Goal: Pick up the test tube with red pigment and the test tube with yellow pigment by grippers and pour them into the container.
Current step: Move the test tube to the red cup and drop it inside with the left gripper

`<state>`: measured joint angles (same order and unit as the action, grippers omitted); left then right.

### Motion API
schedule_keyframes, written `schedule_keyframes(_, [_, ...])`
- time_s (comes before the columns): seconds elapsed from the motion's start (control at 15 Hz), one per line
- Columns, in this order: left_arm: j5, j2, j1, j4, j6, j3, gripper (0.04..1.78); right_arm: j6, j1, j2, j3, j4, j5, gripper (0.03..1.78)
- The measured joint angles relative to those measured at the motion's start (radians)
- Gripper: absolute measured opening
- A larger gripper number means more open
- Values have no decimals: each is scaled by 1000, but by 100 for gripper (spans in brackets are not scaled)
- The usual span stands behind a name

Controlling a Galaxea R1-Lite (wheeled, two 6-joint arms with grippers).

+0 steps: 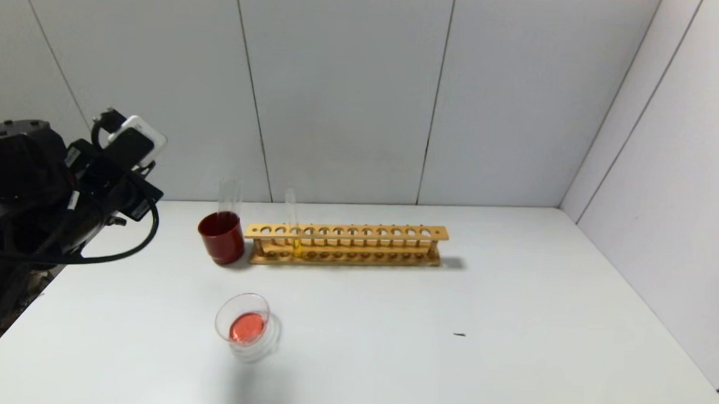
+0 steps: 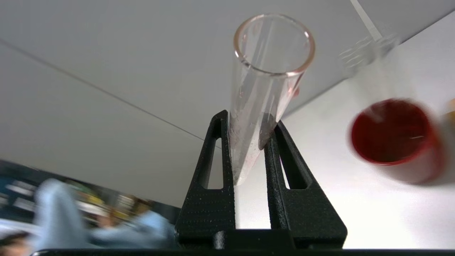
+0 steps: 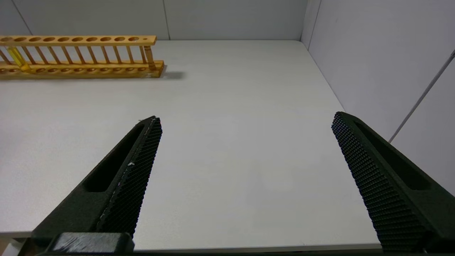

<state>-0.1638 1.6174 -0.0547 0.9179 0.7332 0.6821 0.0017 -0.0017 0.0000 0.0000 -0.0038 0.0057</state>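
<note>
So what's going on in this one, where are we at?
The left gripper is shut on the test tube with red pigment, which looks emptied. The container on the table holds red liquid. The test tube with yellow pigment stands in the wooden rack, beside the red cup. The right gripper hangs open over bare table, holding nothing.

The left end effector (image 2: 249,124), at lower centre, clamps an emptied tube (image 2: 265,92), seemingly red-stained; a dark red cup (image 2: 392,137) stands at right on the worktop (image 2: 355,213).
</note>
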Motion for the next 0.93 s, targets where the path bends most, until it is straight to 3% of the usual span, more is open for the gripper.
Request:
schedule_keyframes(0.2, [105,-102,3,-415,-383,171,30,0,0,0,0,0,0,175])
schedule_keyframes(0.33, [231,-123,26,-570,-613,217,30,0,0,0,0,0,0,175])
schedule_keyframes(0.6, [277,-58,53,-513,-771,243,30,0,0,0,0,0,0,175])
schedule_keyframes(0.93, [281,100,67,-338,-778,271,30,0,0,0,0,0,0,175])
